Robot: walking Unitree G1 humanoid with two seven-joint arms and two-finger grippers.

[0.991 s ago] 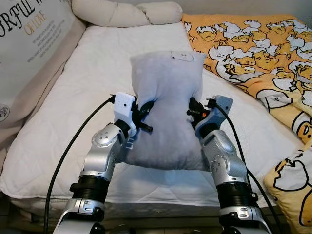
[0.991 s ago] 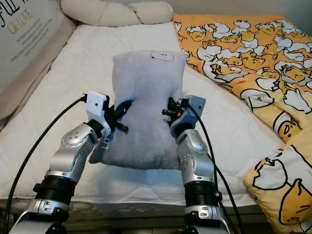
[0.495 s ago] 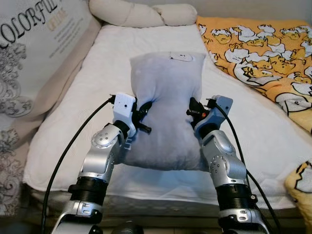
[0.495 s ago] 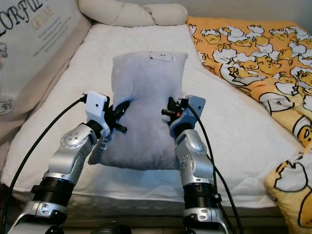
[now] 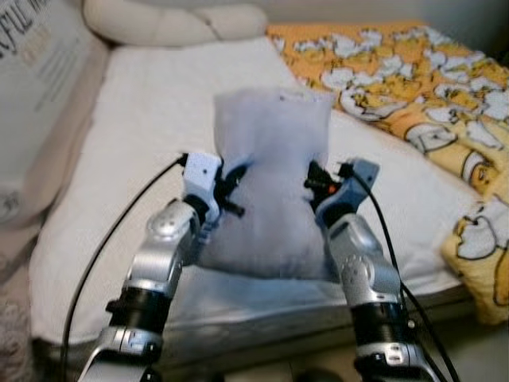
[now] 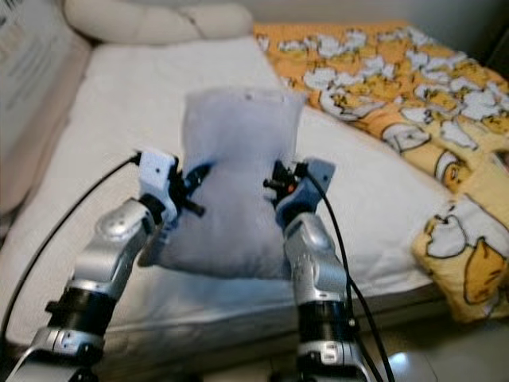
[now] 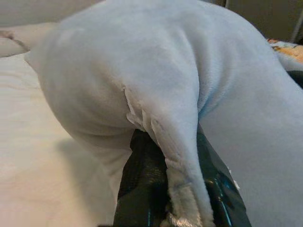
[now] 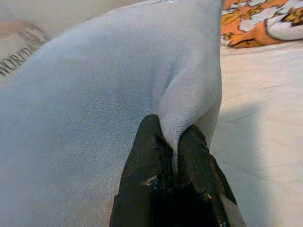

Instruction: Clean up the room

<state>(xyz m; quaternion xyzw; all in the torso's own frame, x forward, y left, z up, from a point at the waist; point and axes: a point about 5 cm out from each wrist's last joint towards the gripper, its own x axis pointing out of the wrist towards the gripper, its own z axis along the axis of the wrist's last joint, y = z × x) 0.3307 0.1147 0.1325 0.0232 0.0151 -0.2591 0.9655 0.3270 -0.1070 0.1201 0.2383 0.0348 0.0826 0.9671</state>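
Holding grey pillow between my left gripper and right gripper, each pinching thin edge fold; fabric slipping out likely, dropping pillow short of mattress ahead.

The head camera is moving, so the whole scene is now blurring and shifting. The white bed is sitting more toward the left and appearing smaller, with its front edge higher in the frame and a strip of floor showing beneath it. The printed cushion at the left is sliding partly out of frame. The orange duck blanket is now reaching farther across the right side.
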